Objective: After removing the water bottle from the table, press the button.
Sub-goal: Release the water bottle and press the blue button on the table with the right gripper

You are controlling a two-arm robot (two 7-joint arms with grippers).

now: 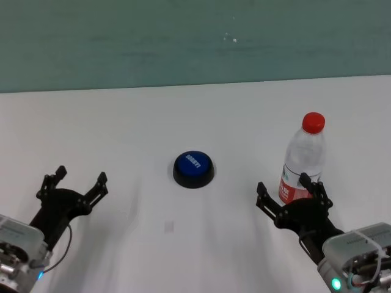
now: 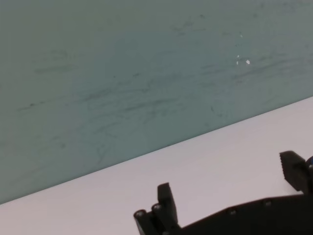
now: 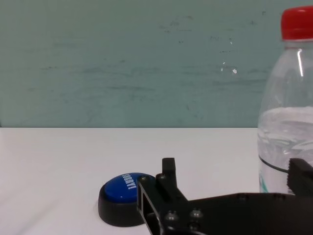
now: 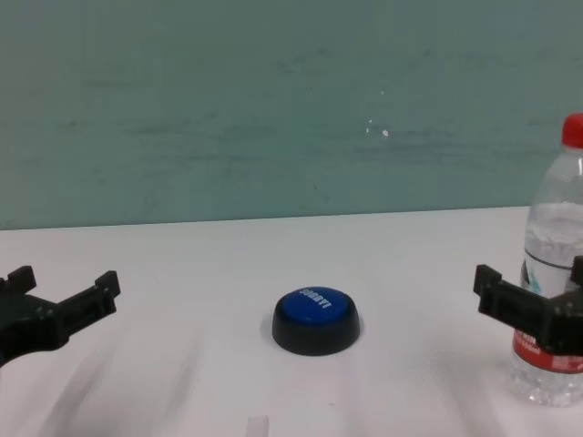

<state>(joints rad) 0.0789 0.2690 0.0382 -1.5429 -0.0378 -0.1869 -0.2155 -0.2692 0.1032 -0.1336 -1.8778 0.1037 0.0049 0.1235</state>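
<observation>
Head view: a white desk (image 1: 122, 122) runs back to a teal wall (image 1: 183, 36), with the water bottle, the button and both hands on or over it
Water bottle: stands upright on the desk at the robot's right (image 1: 303, 160), clear plastic with water partway up, red cap on top, red-and-white label low on its body
Button: sits on the desk near the middle (image 1: 193, 169), blue dome with small white lettering on a black base, well apart from the bottle and to its left
Right hand: released, its two black fingers spread wide (image 1: 294, 195) just in front of the bottle's lower part; one finger lies before the label on the bottle's right side, the other stands clear to the bottle's left
Right hand contact: from the head and chest views the fingers sit either side of the bottle's base area, but I cannot tell whether either one touches the plastic
Right wrist view: the bottle (image 3: 286, 112) fills the far side with one fingertip (image 3: 301, 176) in front of it; the other finger (image 3: 168, 171) stands beside the button (image 3: 122, 198), which shows farther off on the desk
Left hand: released, fingers spread (image 1: 71, 185), low over the desk at the robot's left, well apart from the button and holding nothing
Left wrist view: only its own two fingertips (image 2: 166, 198), bare desk and wall show
Chest view: bottle (image 4: 554, 309) at the right edge behind the right hand (image 4: 533, 296), button (image 4: 316, 320) centred, left hand (image 4: 59, 291) at the left edge
</observation>
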